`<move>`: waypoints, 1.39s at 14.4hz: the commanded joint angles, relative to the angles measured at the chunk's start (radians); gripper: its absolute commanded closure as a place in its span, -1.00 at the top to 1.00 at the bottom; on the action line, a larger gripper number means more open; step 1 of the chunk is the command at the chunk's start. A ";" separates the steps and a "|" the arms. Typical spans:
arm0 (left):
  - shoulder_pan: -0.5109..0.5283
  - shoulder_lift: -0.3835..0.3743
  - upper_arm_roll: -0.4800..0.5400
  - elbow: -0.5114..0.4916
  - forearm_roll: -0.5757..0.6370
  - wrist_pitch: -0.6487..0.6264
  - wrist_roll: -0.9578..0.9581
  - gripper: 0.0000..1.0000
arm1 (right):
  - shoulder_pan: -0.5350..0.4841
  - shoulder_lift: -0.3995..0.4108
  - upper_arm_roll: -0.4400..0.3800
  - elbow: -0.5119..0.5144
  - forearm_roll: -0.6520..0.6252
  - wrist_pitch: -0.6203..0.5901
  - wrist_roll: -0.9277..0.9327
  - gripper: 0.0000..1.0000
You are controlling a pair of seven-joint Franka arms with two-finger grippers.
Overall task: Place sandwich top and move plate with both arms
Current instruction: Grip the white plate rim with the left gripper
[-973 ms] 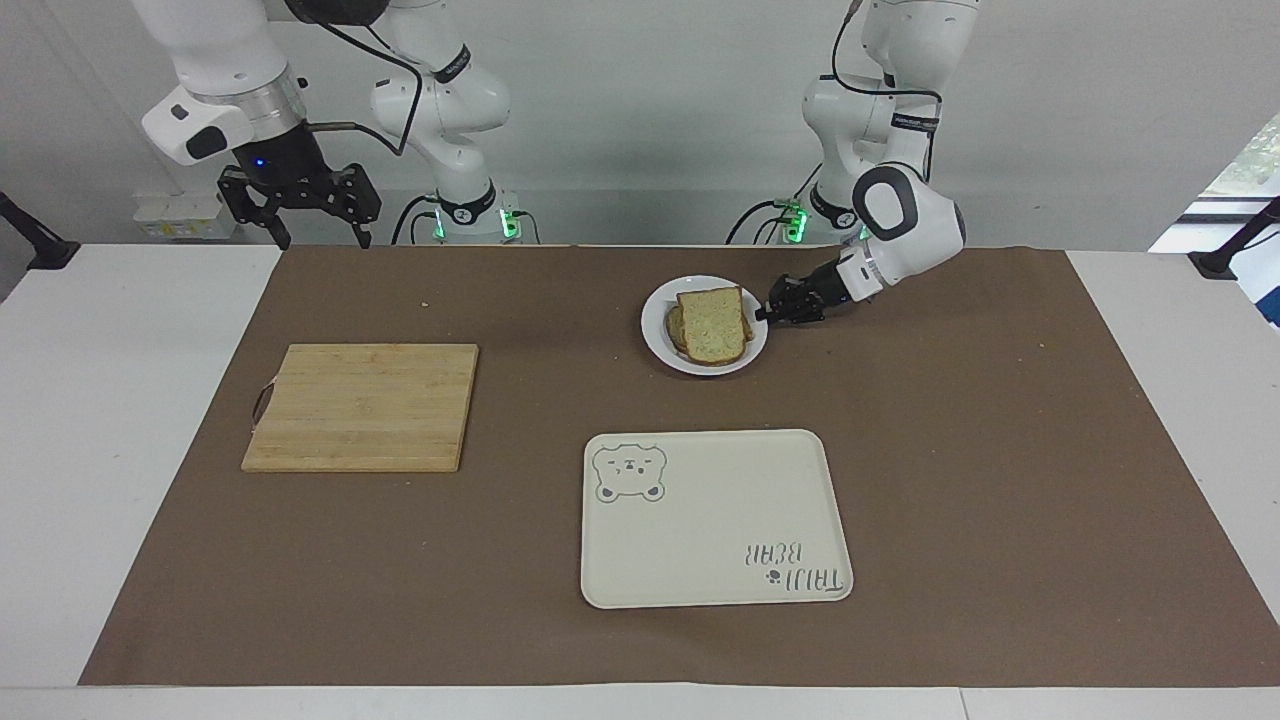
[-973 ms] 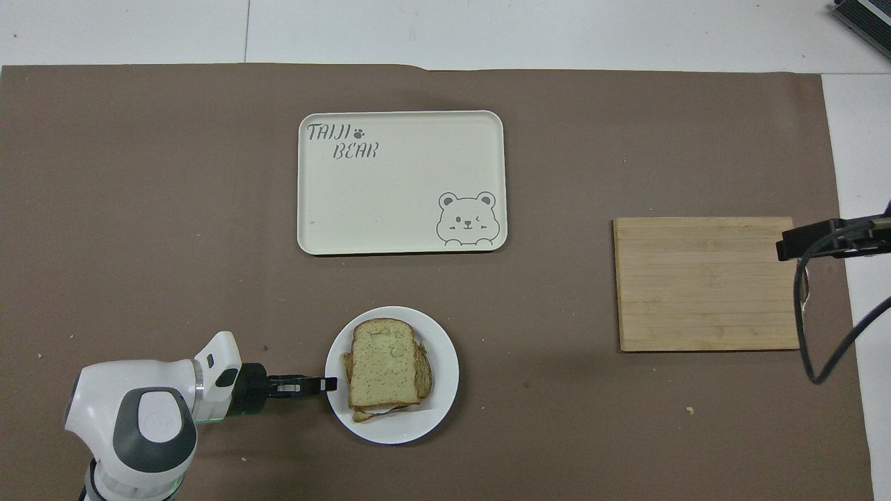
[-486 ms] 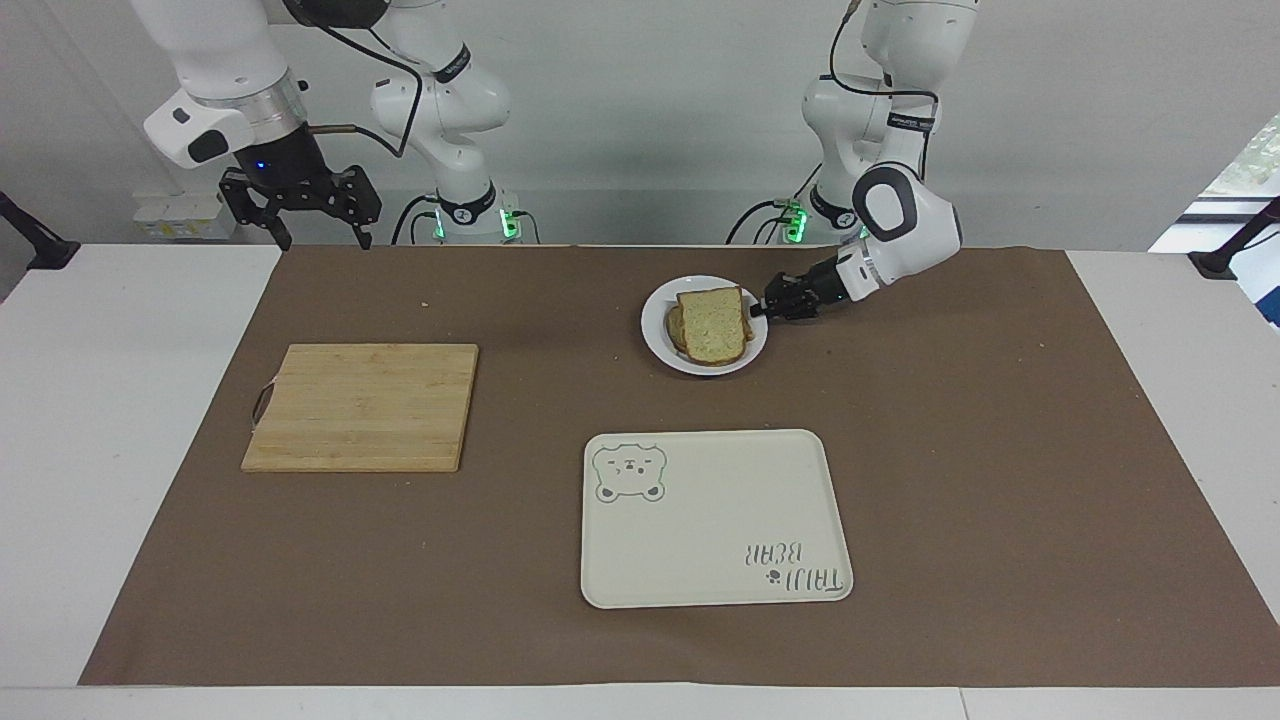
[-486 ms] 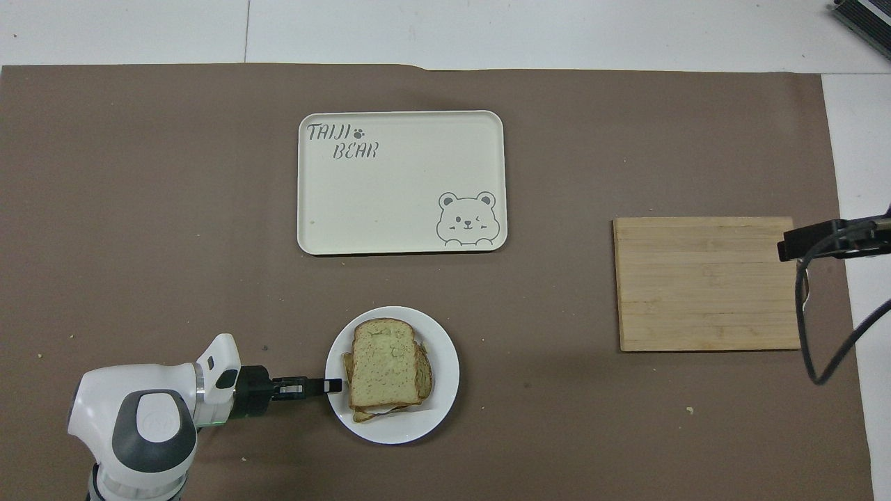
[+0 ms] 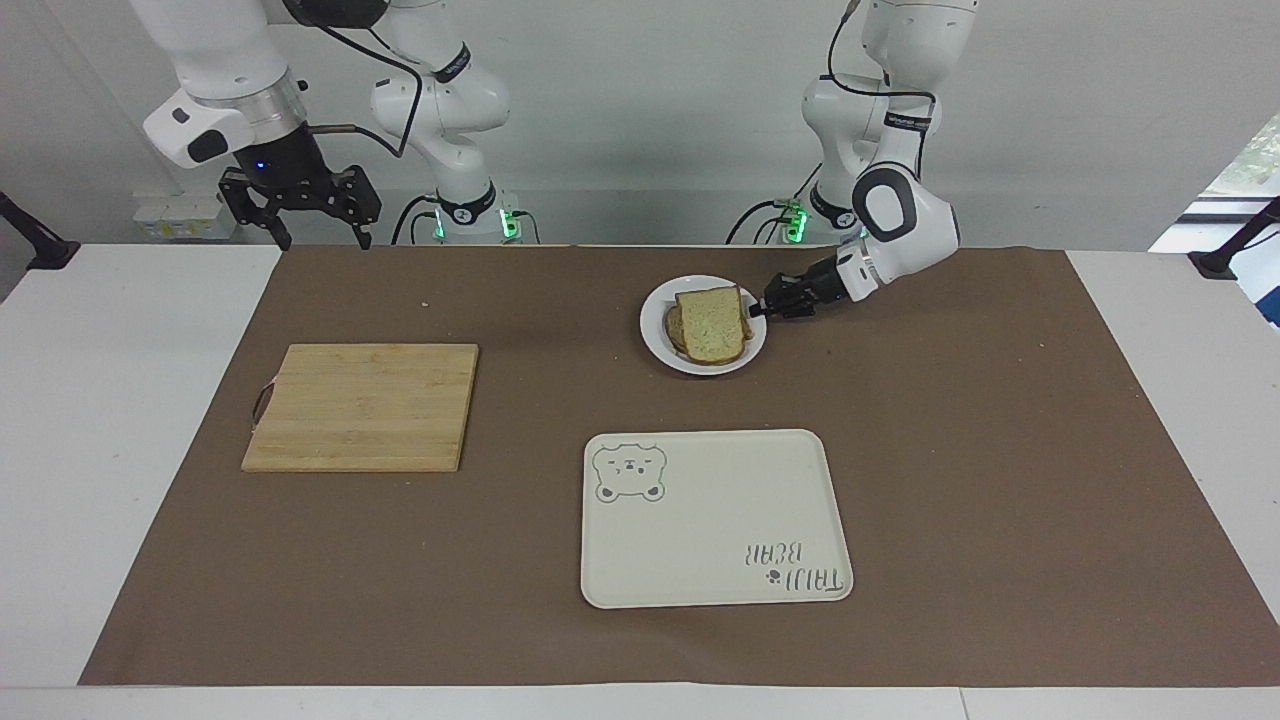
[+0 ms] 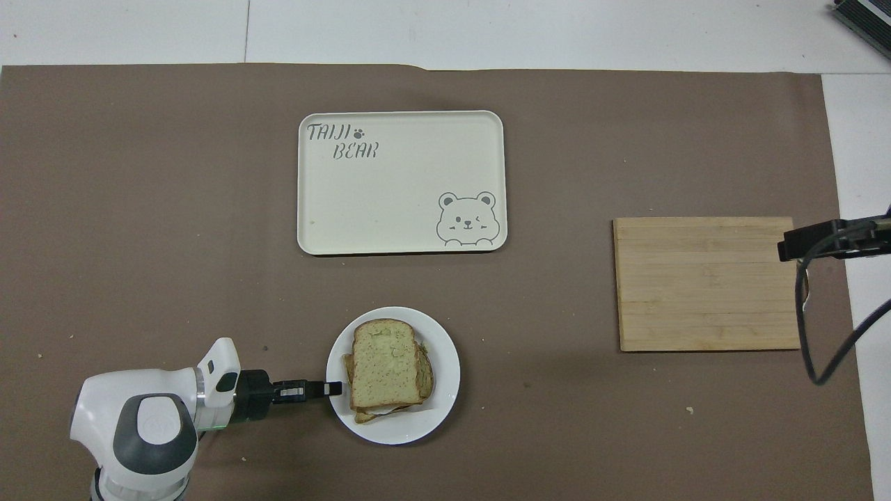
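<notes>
I see the sandwich top [image 5: 712, 323], a pale speckled slice with brown crust, lying flat on the stacked slices on the plate [image 5: 659, 345]. The small round glossy white plate sits on the brown mat, its rim at the left gripper [image 5: 758, 311] fingertips.

high facing view and steep overhead view, opposed, sharing the table [image 5: 150, 500]

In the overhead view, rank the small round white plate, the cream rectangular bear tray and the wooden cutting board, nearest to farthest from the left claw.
1. Small round white plate: at the left claw.
2. Cream rectangular bear tray: farther from the robots than the plate.
3. Wooden cutting board: toward the right arm's end.
</notes>
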 commanded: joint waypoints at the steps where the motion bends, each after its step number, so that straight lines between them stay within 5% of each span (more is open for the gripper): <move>1: -0.038 0.002 0.013 -0.018 -0.032 -0.007 0.023 -0.69 | -0.009 -0.027 0.005 -0.033 -0.010 0.018 -0.019 1.00; 3: -0.050 0.001 0.013 -0.022 -0.040 -0.007 0.023 -0.73 | -0.009 -0.027 0.005 -0.033 -0.010 0.018 -0.019 1.00; 5: -0.050 -0.001 0.014 -0.025 -0.042 -0.007 0.023 -1.00 | -0.009 -0.027 0.005 -0.033 -0.010 0.018 -0.019 1.00; 12: -0.042 -0.002 0.017 -0.015 -0.042 -0.054 0.015 -1.00 | -0.009 -0.027 0.005 -0.033 -0.010 0.018 -0.019 1.00; 20: 0.046 0.077 0.022 0.174 -0.035 -0.243 0.064 -1.00 | -0.009 -0.027 0.005 -0.033 -0.010 0.018 -0.019 1.00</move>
